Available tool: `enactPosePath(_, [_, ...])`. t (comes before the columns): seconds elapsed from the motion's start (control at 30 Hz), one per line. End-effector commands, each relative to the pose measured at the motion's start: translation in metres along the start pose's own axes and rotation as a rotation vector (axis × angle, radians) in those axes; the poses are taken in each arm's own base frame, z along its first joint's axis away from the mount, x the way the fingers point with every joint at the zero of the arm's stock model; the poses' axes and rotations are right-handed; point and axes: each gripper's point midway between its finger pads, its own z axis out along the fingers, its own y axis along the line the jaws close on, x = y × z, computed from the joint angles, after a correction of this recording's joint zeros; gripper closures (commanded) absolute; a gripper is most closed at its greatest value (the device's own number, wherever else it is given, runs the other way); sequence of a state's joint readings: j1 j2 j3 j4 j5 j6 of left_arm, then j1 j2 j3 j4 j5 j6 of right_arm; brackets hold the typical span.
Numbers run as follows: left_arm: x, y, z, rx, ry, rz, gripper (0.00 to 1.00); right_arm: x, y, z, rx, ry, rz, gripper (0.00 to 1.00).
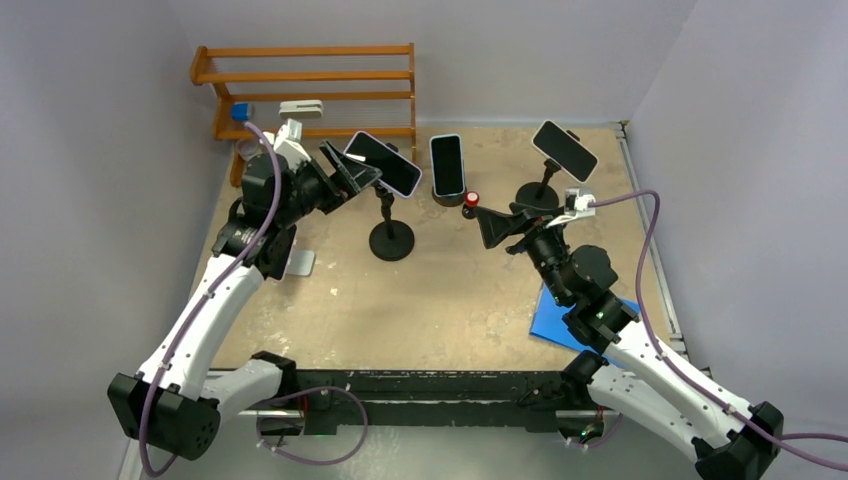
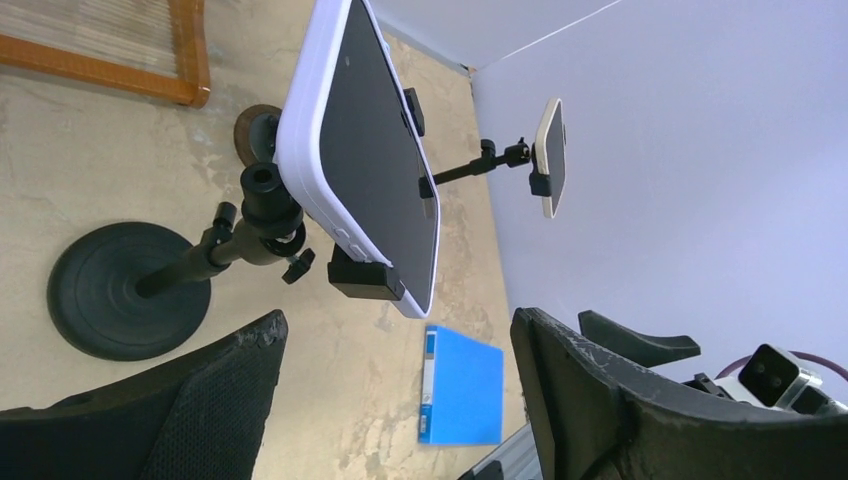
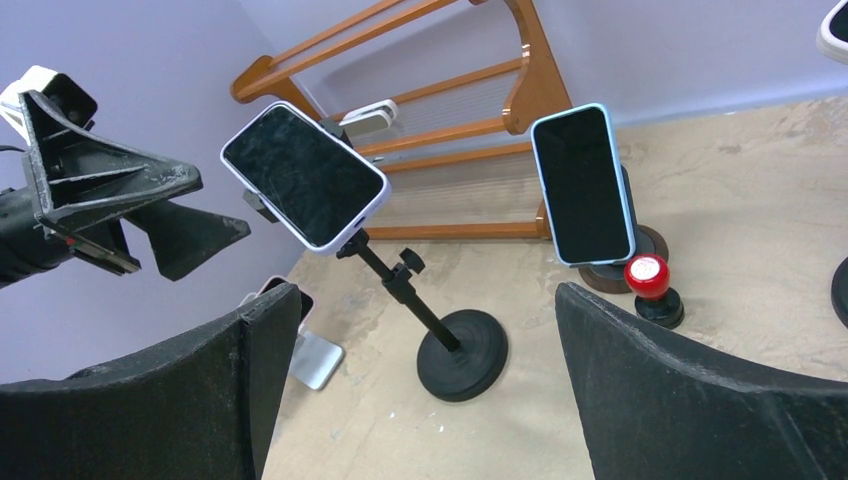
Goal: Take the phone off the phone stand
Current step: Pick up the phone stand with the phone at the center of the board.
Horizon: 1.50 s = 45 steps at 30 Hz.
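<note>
Not yet done: phone [image 1: 384, 163] clamped in phone stand [image 1: 391, 240] near counter's [image 1: 450, 300] far edge; left pincer [image 1: 350, 172] wide beside it, right pincer [image 1: 488, 228] wide

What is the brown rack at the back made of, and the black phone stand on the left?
The rack looks like wood: orange-brown, shiny varnished rails. The phone stand looks like matte black metal or plastic; the pictures cannot settle which.

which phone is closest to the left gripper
The white-cased phone on the left black stand, right in front of the open left gripper; the middle phone and right phone sit farther off.
</note>
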<state>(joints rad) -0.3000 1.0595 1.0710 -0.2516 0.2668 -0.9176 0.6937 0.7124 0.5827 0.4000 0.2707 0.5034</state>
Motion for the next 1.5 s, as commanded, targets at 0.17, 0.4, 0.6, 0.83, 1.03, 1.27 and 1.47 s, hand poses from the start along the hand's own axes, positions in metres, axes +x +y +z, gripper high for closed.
enactPosePath(0.17, [-0.007, -0.015, 0.013, 0.107, 0.005, -0.031, 0.25, -0.015, 0.011, 0.001, -0.035, -0.042, 0.002, 0.01])
enactPosePath(0.4, [-0.008, -0.005, 0.027, 0.096, 0.023, -0.046, 0.3, -0.014, 0.01, 0.0, -0.034, -0.044, 0.008, 0.01])
enactPosePath(0.6, [-0.007, 0.0, 0.03, 0.094, 0.02, -0.047, 0.39, -0.012, 0.009, 0.001, -0.028, -0.04, 0.005, 0.01])
enactPosePath(0.83, [-0.006, 0.0, 0.034, 0.107, 0.029, -0.047, 0.48, -0.011, 0.007, 0.001, -0.021, -0.037, 0.004, 0.01])
enactPosePath(1.03, [0.0, 0.001, 0.035, 0.119, 0.05, -0.058, 0.49, -0.012, 0.006, 0.0, -0.015, -0.041, 0.001, 0.01])
enactPosePath(1.27, [0.001, -0.002, 0.037, 0.147, 0.057, -0.054, 0.52, -0.011, 0.004, 0.0, -0.009, -0.041, 0.0, 0.01])
enactPosePath(1.47, [0.001, -0.001, 0.038, 0.148, 0.056, -0.051, 0.56, -0.012, 0.004, -0.001, -0.007, -0.042, 0.0, 0.01])
